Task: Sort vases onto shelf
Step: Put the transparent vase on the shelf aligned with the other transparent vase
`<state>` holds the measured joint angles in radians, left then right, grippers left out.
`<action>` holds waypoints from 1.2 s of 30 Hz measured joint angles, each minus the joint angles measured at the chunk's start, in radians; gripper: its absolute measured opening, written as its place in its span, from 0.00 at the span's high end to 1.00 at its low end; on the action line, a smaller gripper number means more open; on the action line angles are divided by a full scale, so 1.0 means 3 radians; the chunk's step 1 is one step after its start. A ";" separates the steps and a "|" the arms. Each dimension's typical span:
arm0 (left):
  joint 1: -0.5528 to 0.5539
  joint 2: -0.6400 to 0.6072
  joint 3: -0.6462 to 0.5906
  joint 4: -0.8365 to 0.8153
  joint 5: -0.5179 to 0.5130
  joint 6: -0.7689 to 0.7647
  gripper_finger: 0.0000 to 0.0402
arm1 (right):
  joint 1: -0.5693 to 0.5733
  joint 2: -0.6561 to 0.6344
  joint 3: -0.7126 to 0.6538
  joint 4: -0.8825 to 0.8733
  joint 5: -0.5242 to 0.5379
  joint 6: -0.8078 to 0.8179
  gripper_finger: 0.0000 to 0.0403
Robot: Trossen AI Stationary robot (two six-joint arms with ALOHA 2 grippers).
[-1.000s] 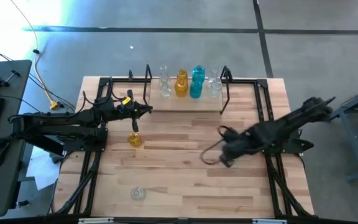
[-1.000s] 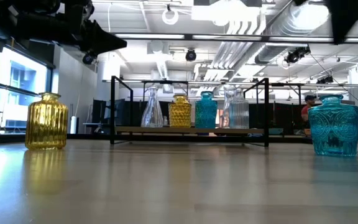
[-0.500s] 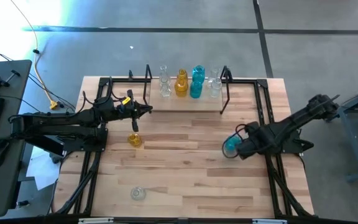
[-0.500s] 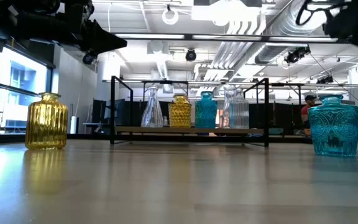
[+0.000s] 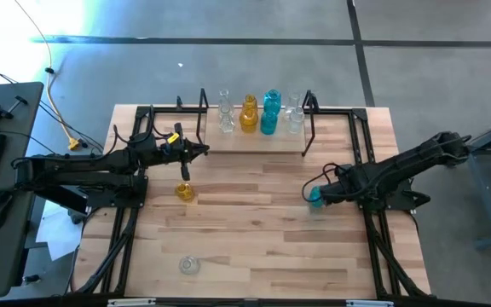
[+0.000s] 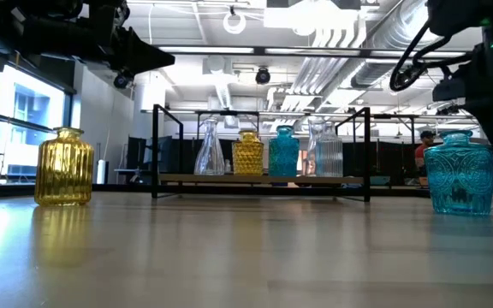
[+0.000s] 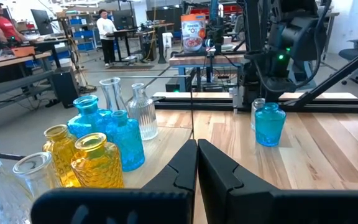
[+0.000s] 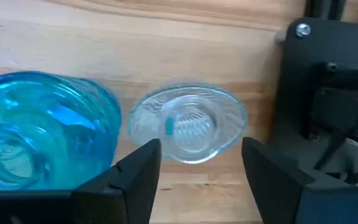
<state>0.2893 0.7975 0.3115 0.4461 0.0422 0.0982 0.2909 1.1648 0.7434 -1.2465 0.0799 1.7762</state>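
Note:
The shelf (image 5: 254, 141) stands at the table's far edge with clear, amber and teal vases (image 5: 269, 112) on its board. An amber vase (image 5: 184, 192) and a clear vase (image 5: 189, 265) stand on the tabletop at the left. At the right stand a teal vase (image 5: 315, 197) and, beside it, a clear vase (image 8: 188, 124). My right gripper (image 8: 201, 168) hovers open above that clear vase, looking down into its mouth, with the teal vase (image 8: 42, 134) just beside one finger. My left gripper (image 5: 205, 151) is shut and empty, raised near the shelf's left end.
The black metal frames of the arm stands (image 5: 130, 222) run along the table's left and right sides. The shelf's upright loop ends (image 5: 309, 119) rise at both ends of the board. Bare wood lies between the amber vase and the teal vase.
My right gripper has opened and drawn back toward the table's right edge from over the teal vase, which now shows uncovered and stands where it was. In the low view the arm has come lower above that vase.

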 joint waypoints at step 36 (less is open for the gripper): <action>0.0000 0.0000 0.0000 -0.0004 -0.0001 0.0008 0.99 | -0.0015 0.0001 -0.0020 0.0014 0.0576 0.0197 0.61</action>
<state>0.2893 0.7974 0.3115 0.4450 0.0418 0.1005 0.2863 1.1652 0.7376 -1.2423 0.2527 1.8355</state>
